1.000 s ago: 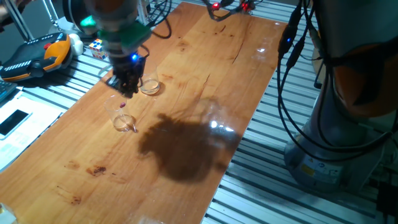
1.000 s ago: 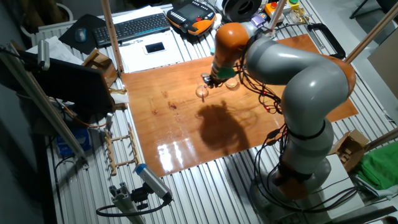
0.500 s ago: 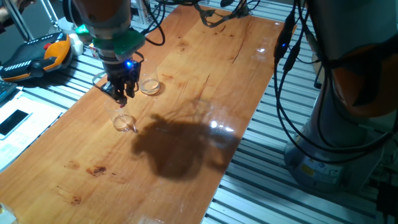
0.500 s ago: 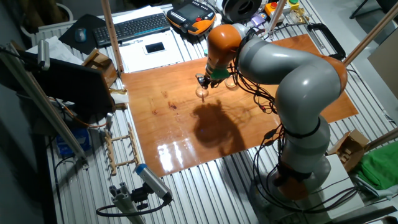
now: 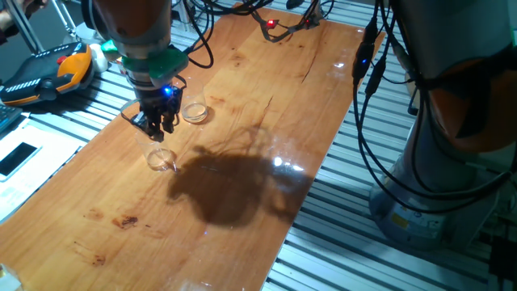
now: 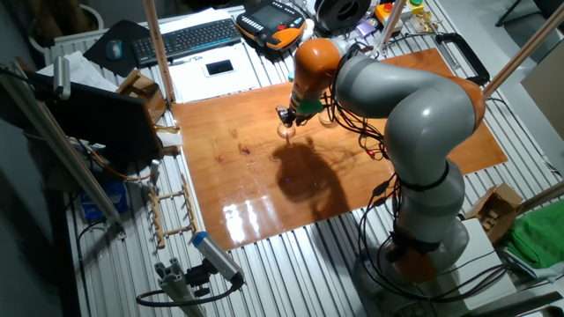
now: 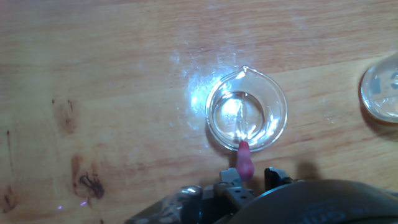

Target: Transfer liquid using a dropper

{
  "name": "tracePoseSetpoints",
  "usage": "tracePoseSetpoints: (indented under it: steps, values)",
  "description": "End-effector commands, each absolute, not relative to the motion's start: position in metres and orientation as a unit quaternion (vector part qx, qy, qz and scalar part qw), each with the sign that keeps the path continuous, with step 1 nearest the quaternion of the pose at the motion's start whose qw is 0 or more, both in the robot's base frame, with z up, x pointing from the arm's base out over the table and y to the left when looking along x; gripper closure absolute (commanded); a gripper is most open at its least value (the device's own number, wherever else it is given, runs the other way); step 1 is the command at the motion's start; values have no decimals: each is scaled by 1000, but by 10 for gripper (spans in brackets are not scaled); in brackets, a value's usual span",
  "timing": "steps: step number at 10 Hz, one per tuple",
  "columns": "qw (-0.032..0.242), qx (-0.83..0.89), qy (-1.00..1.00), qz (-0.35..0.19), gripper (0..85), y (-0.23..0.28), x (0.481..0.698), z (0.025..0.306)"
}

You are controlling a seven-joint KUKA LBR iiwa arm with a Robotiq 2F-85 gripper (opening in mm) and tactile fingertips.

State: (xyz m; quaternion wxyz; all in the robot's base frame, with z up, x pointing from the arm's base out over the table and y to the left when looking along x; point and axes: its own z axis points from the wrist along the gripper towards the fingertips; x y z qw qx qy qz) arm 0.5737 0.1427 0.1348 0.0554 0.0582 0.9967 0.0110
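My gripper (image 5: 158, 127) is part open above the dropper, which stands leaning below the fingers. In the hand view its purple-pink end (image 7: 244, 159) sits at the near rim of a small clear cup (image 7: 247, 117) with a pouring lip. That cup stands on the wooden table just below the gripper in one fixed view (image 5: 161, 158) and in the other (image 6: 285, 132). A second, tall clear cup (image 5: 194, 111) stands a little behind it, at the right edge of the hand view (image 7: 382, 93). The dropper's clear stem shows inside the small cup.
An orange and black pendant (image 5: 48, 73) and a phone (image 5: 16, 158) lie on the slatted bench left of the table. Cables with a red light (image 5: 279, 20) lie at the table's far end. A keyboard (image 6: 189, 40) sits beyond the table.
The gripper, without the dropper, has come down, from beside the tall cup to just above the small cup. The cups have not moved.
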Motion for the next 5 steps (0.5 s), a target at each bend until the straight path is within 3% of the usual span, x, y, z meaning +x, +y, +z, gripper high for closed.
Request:
tracePoseSetpoints:
  steps: [1, 5]
  values:
    - [56, 59, 997, 11, 540, 143, 575, 133]
    - [58, 60, 996, 14, 537, 144, 578, 129]
